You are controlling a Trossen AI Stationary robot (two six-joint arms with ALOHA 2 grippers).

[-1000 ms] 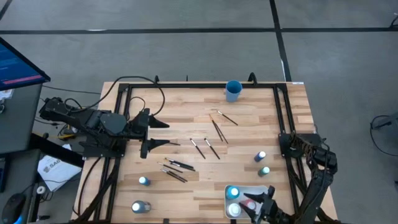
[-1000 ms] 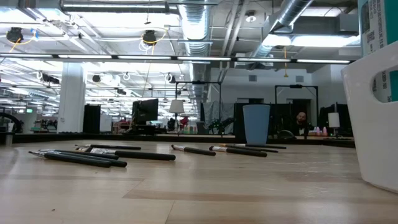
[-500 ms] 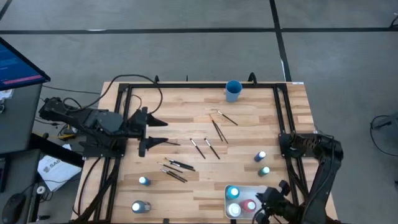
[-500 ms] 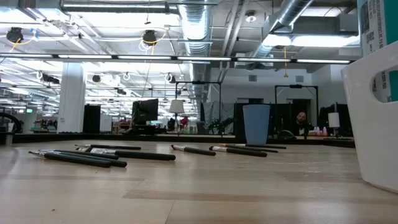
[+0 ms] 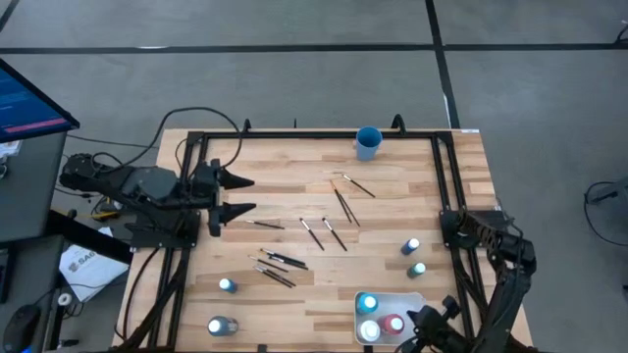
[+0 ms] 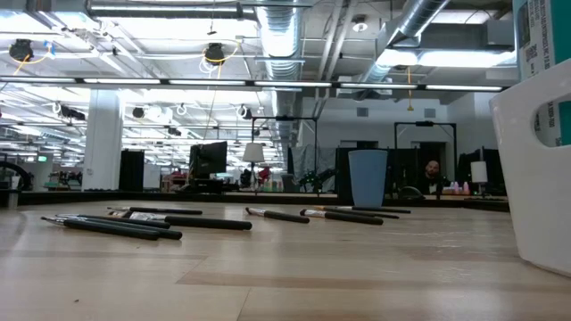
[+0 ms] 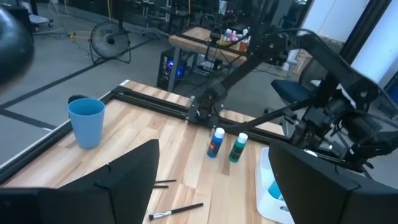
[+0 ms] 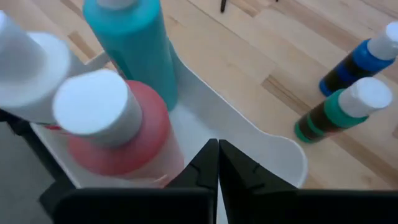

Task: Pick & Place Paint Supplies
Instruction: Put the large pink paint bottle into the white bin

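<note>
The white tray (image 5: 407,300) near the table's near right holds three paint bottles: a teal one (image 8: 134,43), a red one (image 8: 118,134) and a white one (image 8: 25,74). My right gripper (image 8: 217,158) is shut just above the tray's wall (image 8: 249,134), beside the red bottle, with nothing between its fingers. A blue bottle (image 5: 411,245) and a green one (image 5: 418,268) stand on the table past the tray. Two more bottles (image 5: 227,285) (image 5: 221,326) stand near left. Several paintbrushes (image 5: 334,208) (image 5: 275,263) lie mid-table. My left gripper (image 5: 238,194) hovers open at the left.
A blue cup (image 5: 369,143) stands at the far edge, also showing in the low view (image 6: 368,176). A black frame (image 5: 294,134) runs along the table's edges. Bare wood lies between the brushes and the tray.
My right gripper has come down from over the red bottle toward the tray's right wall, and shut. The red bottle stays standing in the tray. My left gripper has moved a little toward the table's far and left edges.
</note>
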